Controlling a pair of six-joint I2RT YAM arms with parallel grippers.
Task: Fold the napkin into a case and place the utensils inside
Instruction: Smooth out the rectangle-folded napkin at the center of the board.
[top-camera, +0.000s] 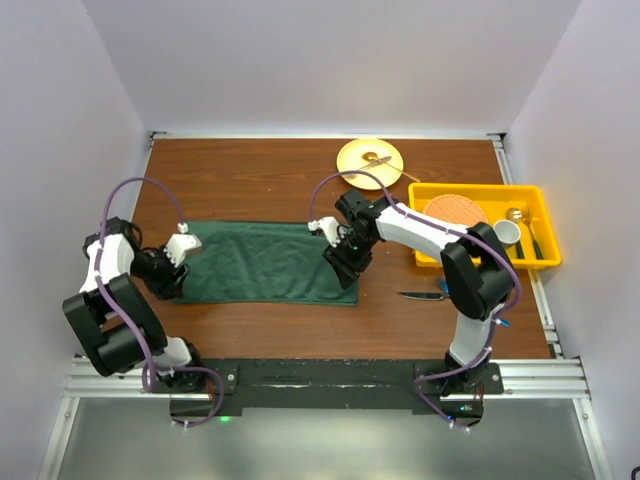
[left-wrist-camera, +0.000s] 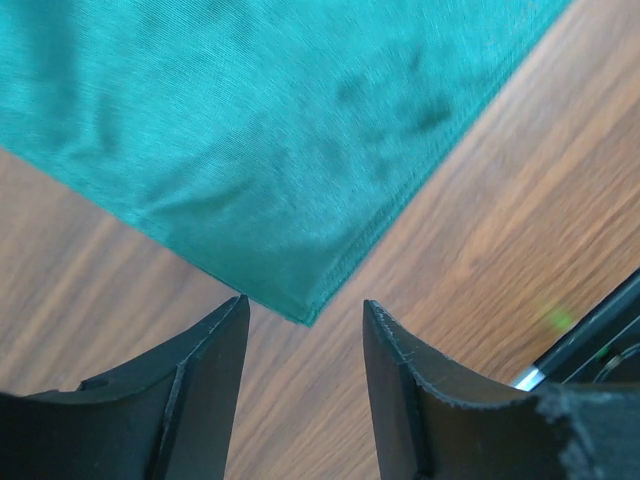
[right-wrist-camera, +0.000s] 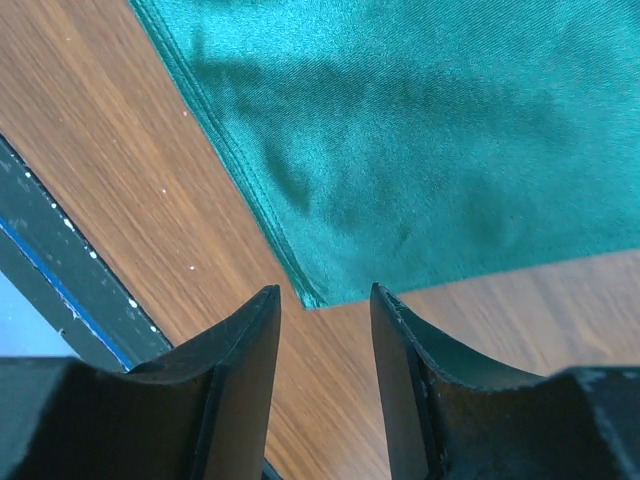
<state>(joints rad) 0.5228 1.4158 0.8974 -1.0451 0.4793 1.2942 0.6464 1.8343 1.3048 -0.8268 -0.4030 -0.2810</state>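
Left gripper (left-wrist-camera: 305, 305) and right gripper (right-wrist-camera: 325, 295), jaws apart and empty, are each facing a near corner of the napkin (top-camera: 265, 262), which is lying crosswise between them.

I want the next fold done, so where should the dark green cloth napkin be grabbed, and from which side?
Take the dark green cloth napkin by its two near corners, coming from the near side. It lies flat; one corner points into the open left gripper, the other into the open right gripper.
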